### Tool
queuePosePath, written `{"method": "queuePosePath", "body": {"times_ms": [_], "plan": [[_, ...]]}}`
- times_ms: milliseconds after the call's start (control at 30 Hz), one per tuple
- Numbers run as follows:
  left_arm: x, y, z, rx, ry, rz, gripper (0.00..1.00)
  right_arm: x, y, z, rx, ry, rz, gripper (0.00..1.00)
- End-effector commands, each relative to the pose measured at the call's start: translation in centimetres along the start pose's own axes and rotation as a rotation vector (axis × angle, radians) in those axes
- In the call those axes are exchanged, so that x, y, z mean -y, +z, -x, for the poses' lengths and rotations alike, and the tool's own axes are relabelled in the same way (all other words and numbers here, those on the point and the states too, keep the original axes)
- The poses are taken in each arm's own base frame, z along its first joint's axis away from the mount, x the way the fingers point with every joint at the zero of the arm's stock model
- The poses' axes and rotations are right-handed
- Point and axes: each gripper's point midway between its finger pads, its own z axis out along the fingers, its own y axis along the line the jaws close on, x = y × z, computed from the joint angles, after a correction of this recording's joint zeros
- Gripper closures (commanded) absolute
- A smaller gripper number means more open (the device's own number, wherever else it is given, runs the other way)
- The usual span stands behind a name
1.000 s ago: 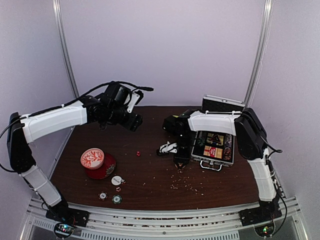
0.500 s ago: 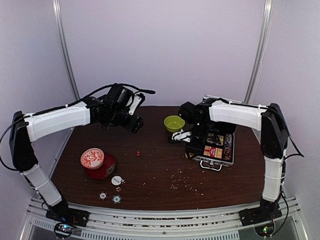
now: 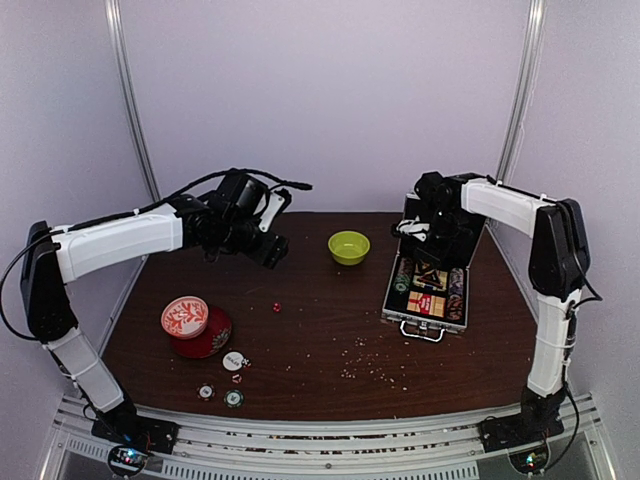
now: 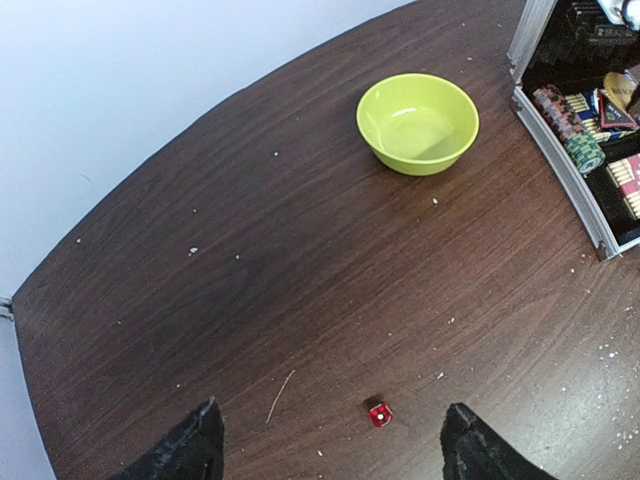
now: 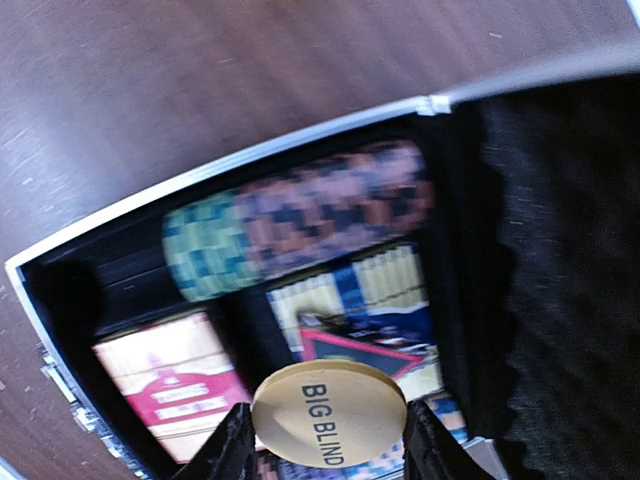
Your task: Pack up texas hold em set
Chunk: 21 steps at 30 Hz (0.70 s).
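The decks (image 5: 170, 385) sat in the case (image 5: 570, 260), the right gripper (image 5: 330, 440) clamped a button (image 5: 328, 410) above it, but left of it a die (image 4: 379, 413), under the splayed left gripper (image 4: 330, 450), and loose chips (image 3: 233, 398) lay unpacked.

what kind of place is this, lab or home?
Most likely a lab robot cell, not a home: plain white enclosure walls on metal posts, left arm and right arm bolted to a rail at the edge of a brown table.
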Motion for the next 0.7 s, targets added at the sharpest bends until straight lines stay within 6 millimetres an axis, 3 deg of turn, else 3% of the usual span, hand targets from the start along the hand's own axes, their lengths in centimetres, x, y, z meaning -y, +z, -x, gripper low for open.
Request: {"method": "queuePosePath", "body": {"times_ms": [0, 433, 667], "plan": [[0.1, 0.3, 0.6, 0.019, -0.006, -0.007, 0.24, 3.6, 1.2, 0.0, 0.001, 0.076, -0.076, 0.53], [-0.1, 0.5, 0.5, 0.015, -0.004, 0.009, 0.24, 3.4, 4.4, -2.1, -0.098, 0.089, -0.017, 0.52], [-0.1, 0.5, 0.5, 0.013, -0.003, 0.008, 0.24, 3.2, 3.2, -2.5, -0.101, 0.086, -0.021, 0.49]]}}
